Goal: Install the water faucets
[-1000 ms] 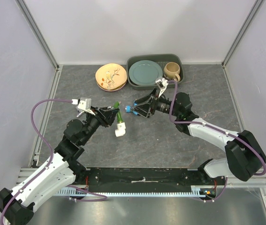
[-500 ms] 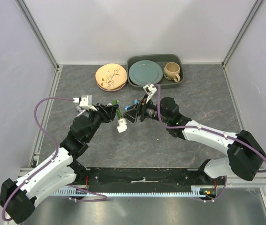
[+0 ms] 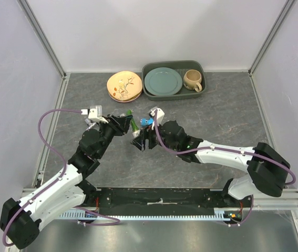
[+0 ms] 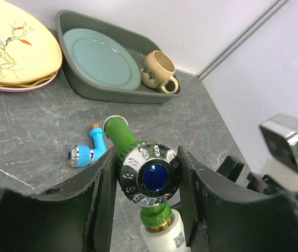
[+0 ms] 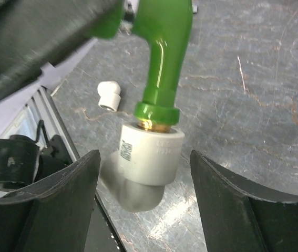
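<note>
A: Trying to make sense of the hold here. Why pinch the green faucet [image 4: 118,134] by its chrome knob [image 4: 150,177] with the left gripper [image 4: 147,185] rather than by the body?

B: Most likely to keep the threaded end free. Clamped tight on both sides of that knob, held up off the table [image 4: 28,126], brass end pointing down. Looks already started into a white elbow fitting [image 5: 150,152], going by the thin ring of brass showing above the collar. Can't tell how many turns deep.

A: And the right gripper [image 5: 144,168]?

B: Spread wide, straddling the elbow with a gap on each side, so not gripping anything yet. Guessing at a plan to close on the fitting and twist or brace it against the left's hold. Worth lining up square first; easy to cross-thread brass into plastic.

A: Also spotted a second elbow [image 5: 108,94] lying on the table beyond the held one.

B: Presumably waiting for the blue faucet [image 4: 88,149], lying on its side further out, touched by neither gripper and not fitted to anything. Call it under halfway, then.

A: Any reason for the dishes at the back?

B: Doubt it. Just parked clear of the work: yellow bird plate [image 4: 12,47] on the left, then a grey tray [image 4: 118,95] near the wall with a teal plate [image 4: 101,58] and a mug [image 4: 156,71] inside.
</note>
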Motion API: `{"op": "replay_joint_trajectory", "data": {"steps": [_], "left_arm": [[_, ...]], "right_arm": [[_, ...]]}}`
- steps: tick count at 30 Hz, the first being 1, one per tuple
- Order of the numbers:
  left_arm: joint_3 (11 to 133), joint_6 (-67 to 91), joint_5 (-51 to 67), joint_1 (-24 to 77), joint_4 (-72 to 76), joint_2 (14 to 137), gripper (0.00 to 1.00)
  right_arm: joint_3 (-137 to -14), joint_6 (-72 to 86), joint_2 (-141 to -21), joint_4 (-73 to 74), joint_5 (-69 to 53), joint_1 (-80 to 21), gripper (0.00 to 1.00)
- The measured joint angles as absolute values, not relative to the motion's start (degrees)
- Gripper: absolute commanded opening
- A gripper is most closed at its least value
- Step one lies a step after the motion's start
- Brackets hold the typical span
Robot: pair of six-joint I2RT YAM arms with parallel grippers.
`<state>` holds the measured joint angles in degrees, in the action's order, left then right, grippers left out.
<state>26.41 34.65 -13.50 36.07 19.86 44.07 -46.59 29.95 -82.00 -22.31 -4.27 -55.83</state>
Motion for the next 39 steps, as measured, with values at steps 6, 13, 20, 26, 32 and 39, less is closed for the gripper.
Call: {"op": "replay_joint_trajectory", "data": {"steps": [6, 13, 20, 26, 32, 39], "left_arm": [[25.7, 34.7, -13.6, 36.1, 19.9, 42.0, 0.02], [24.3, 34.6, -13.4, 35.9, 20.1, 38.8, 0.02], [16.9, 34.7, -12.9, 35.7, 27.0, 30.0, 0.02], [8.4, 35.2, -12.4, 35.9, 35.4, 22.0, 0.02], [4.4, 36.4, -10.3, 36.2, 43.1, 20.2, 0.08], [3.9, 37.3, -8.2, 36.1, 47.5, 22.8, 0.37]], "right_arm": [[-48.0, 28.3, -84.5, -19.8, -0.4, -58.0, 0.43], [-48.2, 28.5, -84.5, -20.3, 0.7, -58.4, 0.0], [-46.3, 31.8, -83.3, -24.8, -5.6, -58.0, 0.0], [-42.9, 37.5, -79.0, -31.0, -13.5, -55.0, 0.0], [-42.7, 40.2, -74.0, -33.6, -15.1, -53.6, 0.0], [-42.7, 39.7, -72.4, -32.4, -15.4, -53.5, 0.0]]}}
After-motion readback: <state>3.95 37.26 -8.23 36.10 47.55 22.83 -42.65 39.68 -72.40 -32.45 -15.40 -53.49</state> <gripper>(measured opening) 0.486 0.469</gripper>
